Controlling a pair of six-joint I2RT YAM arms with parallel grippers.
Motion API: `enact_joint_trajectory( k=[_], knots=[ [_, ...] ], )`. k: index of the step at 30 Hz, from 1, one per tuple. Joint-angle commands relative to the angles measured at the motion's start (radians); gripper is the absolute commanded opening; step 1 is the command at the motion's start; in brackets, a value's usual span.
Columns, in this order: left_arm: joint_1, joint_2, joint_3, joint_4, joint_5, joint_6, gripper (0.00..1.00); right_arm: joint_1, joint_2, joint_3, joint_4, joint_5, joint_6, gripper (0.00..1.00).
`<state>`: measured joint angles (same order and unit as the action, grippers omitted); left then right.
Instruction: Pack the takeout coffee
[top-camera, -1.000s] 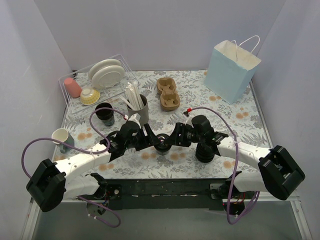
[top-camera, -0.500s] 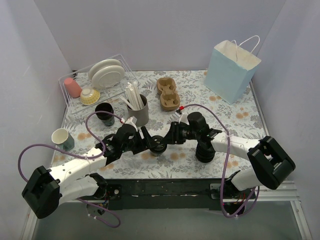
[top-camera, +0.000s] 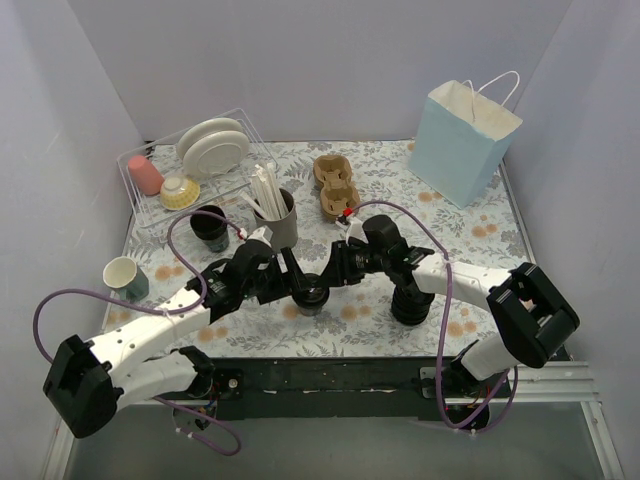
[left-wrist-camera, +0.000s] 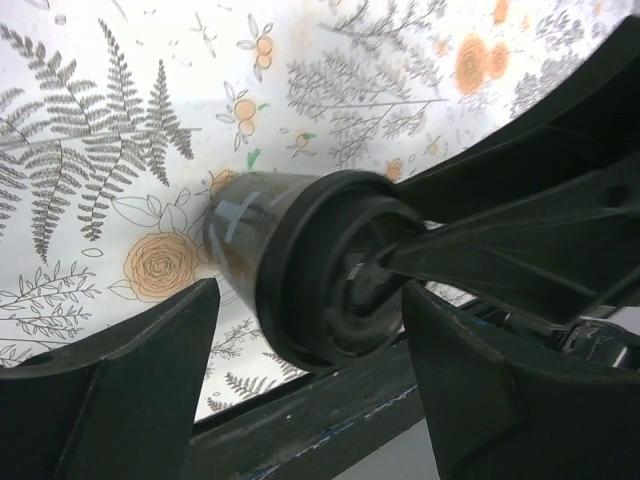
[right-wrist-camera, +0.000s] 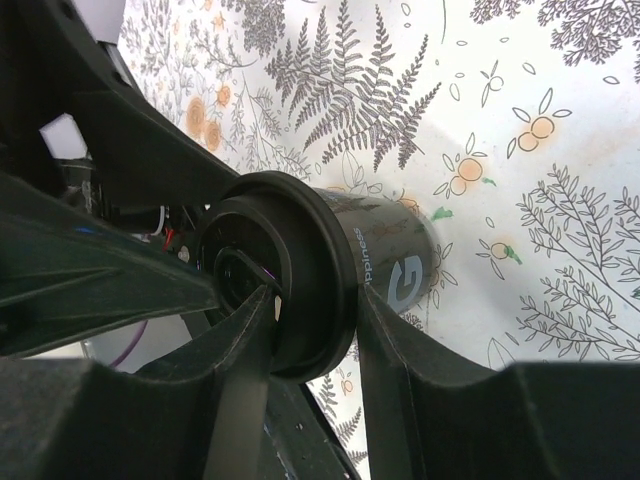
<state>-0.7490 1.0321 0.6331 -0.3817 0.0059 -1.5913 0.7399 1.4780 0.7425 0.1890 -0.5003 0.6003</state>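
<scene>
Black takeout coffee (top-camera: 310, 291) is clenched at its lid by the right tool (right-wrist-camera: 312, 312), the left tool (left-wrist-camera: 308, 300) released around it.

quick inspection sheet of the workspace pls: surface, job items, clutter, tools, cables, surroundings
surface: floral cloth covering the table, lying flat
job's things: takeout coffee, lid on, front centre between both arms
clutter: blue paper bag back right; cardboard cup carrier; lid stack; lidless black cup; grey cup of white sticks; dish rack with plates; pale mug
tools: left tool open, fingers straddling the coffee; right tool closed on its lid
cables: left purple cable and right purple cable loop off the arms
surroundings: plain white walls; nothing else seen
</scene>
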Motion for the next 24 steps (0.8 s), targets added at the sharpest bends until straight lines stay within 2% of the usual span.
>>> enact_joint_trajectory(
  k=[1, 3, 6, 7, 8, 24],
  knots=[
    [0.000, -0.058, 0.094, -0.106, -0.058, 0.039, 0.73, 0.030, 0.045, 0.020, -0.187, 0.083, -0.094, 0.40],
    [0.000, -0.073, 0.105, -0.123, -0.070, 0.040, 0.71, 0.032, 0.047, 0.024, -0.187, 0.086, -0.094, 0.39],
    [0.000, -0.102, 0.097, -0.140, -0.076, 0.036, 0.61, 0.033, 0.048, 0.026, -0.187, 0.091, -0.094, 0.39],
    [0.000, -0.113, 0.094, -0.144, -0.076, 0.034, 0.55, 0.032, 0.047, 0.026, -0.212, 0.094, -0.096, 0.38],
    [0.002, -0.118, 0.093, -0.146, -0.076, 0.031, 0.54, 0.035, 0.048, 0.026, -0.215, 0.097, -0.096, 0.38],
    [0.002, -0.135, -0.079, -0.080, -0.087, -0.009, 0.53, 0.038, 0.061, 0.014, -0.198, 0.098, -0.086, 0.37]
  ],
)
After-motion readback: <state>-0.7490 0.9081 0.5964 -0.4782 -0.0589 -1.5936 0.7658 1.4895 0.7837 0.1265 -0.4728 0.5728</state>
